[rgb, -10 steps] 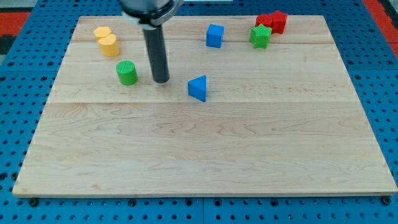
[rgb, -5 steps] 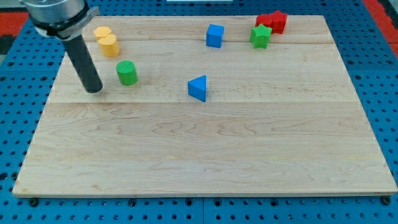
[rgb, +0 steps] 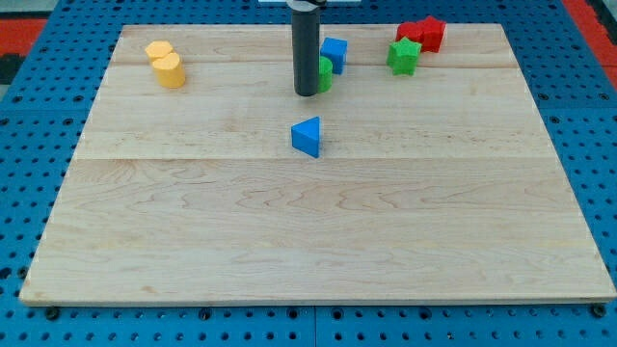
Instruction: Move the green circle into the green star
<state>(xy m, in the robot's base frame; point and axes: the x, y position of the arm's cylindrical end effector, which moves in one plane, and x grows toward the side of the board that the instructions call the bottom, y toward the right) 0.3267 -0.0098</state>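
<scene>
The green circle is mostly hidden behind my rod, only its right edge showing, just below the blue cube. My tip stands against the circle's left side. The green star lies to the view's right near the top edge, touching the red blocks.
A blue triangle lies below my tip near the board's middle. Two yellow blocks sit at the view's top left. The wooden board rests on a blue pegboard.
My tip went left around the green circle, then swept right, pushing the circle from the board's left up to beside the blue cube.
</scene>
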